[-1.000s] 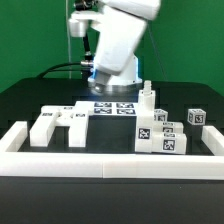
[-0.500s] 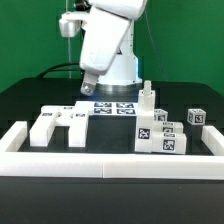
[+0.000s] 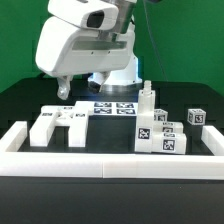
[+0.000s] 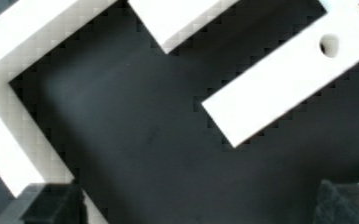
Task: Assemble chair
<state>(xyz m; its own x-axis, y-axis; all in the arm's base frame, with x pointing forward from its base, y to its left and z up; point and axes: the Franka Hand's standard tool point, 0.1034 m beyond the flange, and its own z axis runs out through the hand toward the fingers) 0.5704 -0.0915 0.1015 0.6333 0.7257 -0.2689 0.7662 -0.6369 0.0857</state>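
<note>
**Chair assembly: early stage, lining up a pick**

End effector hangs over the flat chair parts, which lie on the tabletop left of the marker board in the exterior view. Jaws are wide with nothing between them. In the wrist view both fingertips sit well clear of a white slab with a hole.

Right of the marker board is a cluster of tagged parts with an upright post, then a lone tagged block. Can't confirm any joints yet.

Next move, my guess: descend, centre the jaws across one slab, close. Risk: nudging the neighbouring piece.
</note>
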